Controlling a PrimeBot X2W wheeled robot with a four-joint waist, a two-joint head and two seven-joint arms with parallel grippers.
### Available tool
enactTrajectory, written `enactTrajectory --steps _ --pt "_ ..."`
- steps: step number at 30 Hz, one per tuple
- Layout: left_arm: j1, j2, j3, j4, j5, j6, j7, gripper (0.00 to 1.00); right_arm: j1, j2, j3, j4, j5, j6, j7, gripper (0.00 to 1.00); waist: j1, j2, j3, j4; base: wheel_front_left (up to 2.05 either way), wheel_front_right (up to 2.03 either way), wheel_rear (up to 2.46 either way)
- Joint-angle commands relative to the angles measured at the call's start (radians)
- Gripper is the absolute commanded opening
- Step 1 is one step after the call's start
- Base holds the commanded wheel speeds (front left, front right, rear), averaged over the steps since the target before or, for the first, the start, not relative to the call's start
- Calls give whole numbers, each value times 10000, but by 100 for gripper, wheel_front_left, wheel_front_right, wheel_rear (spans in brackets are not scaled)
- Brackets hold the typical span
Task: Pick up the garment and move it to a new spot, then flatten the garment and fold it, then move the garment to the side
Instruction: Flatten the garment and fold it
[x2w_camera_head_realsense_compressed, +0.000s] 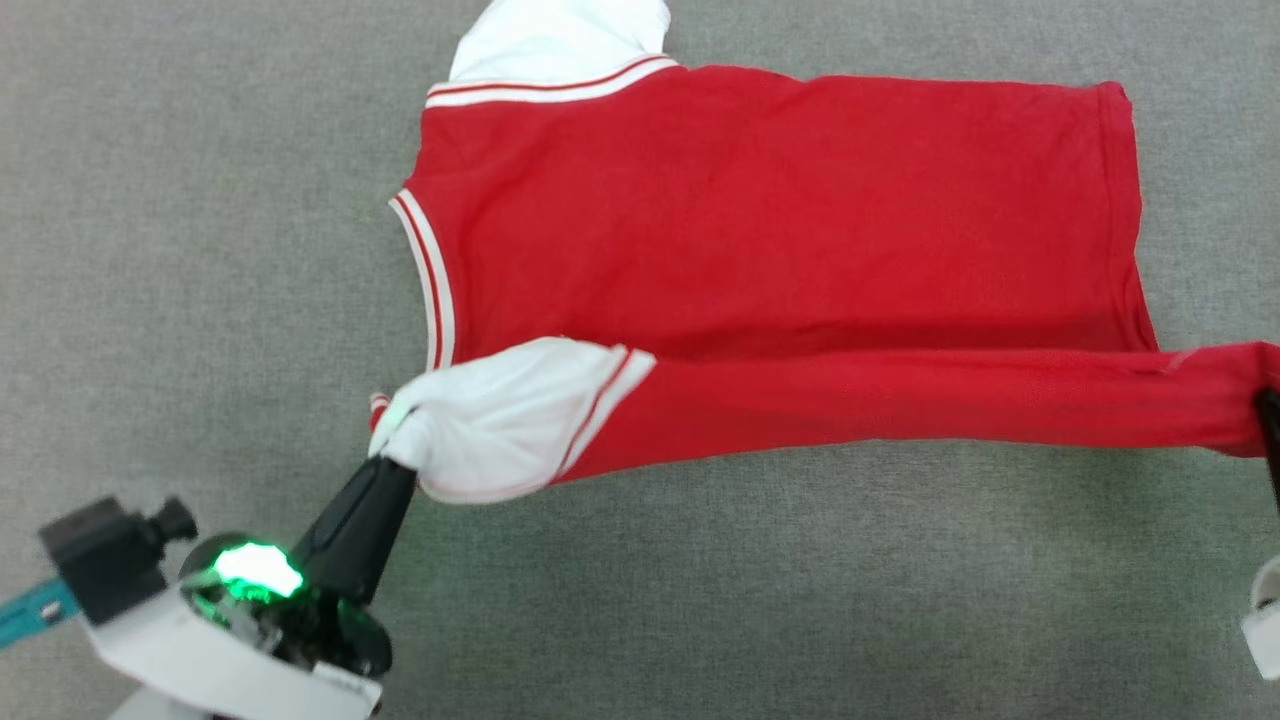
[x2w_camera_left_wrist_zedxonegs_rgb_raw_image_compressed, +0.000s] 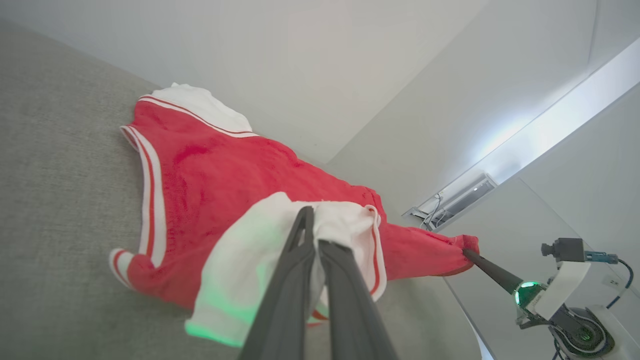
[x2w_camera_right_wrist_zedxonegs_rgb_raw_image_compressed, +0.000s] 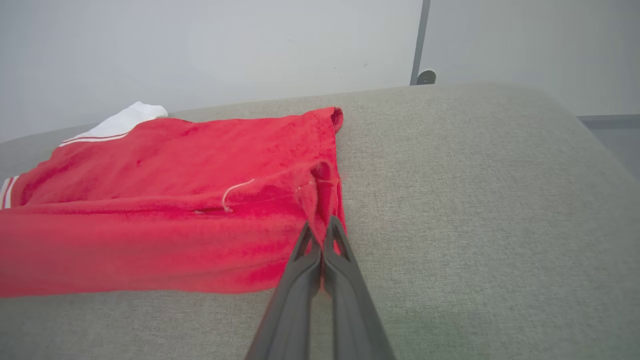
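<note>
One garment (x2w_camera_head_realsense_compressed: 780, 220), one grey surface (x2w_camera_head_realsense_compressed: 150, 200), left gripper (x2w_camera_head_realsense_compressed: 392, 458) plus right gripper (x2w_camera_right_wrist_zedxonegs_rgb_raw_image_compressed: 321, 226) (two)

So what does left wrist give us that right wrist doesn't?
Left wrist adds: left tool shut on the near white sleeve, and the right tool pinching the far hem corner. Right wrist adds: a loose white thread on the red fabric, plus a close look at that hem pinch. Both: the garment lying on the grey surface, and the far white sleeve.
</note>
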Motion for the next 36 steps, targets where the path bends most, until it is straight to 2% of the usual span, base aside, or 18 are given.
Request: enactTrajectory --steps 1,7,14,21,29,33,34,36 --pt "-451 -4 -176 177 -177 18 7 0 -313 -88 153 268 90 -11 60 0 0 0 59 -3 0 0 0" --pt "-1947 116 -837 1192 -525 18 7 0 -1264 -312 452 1304 135 -11 158 0 0 0 350 8 0 0 0" --pt "-3224 -80 -1551 2618 -619 19 6 0 -2074 -300 745 2472 37 -11 -189 0 0 0 776 -68 0 0 0" --pt "-3891 -363 -1657 4052 -125 19 6 0 -2673 -210 960 3730 -223 -11 -649 0 0 0 1142 -74 0 0 0" --pt "-4430 -192 -2530 5657 489 27 37 0 -2885 -222 1318 4685 -434 -11 -1004 0 0 0 1415 -55 0 0 0" --pt "-4650 -169 -2747 6025 728 30 43 0 -2984 -248 1535 4983 -449 -11 -1197 0 0 0 1383 -78 0 0 0" --pt "-4698 -150 -2743 6062 765 31 43 9 -2993 -264 1609 5027 -438 -11 -1260 0 0 0 1342 -80 0 0 0" --pt "-4748 -91 -2631 6103 858 35 43 58 -3048 -313 1699 5050 -440 -9 -1422 1 0 0 1216 -77 0 0 0"
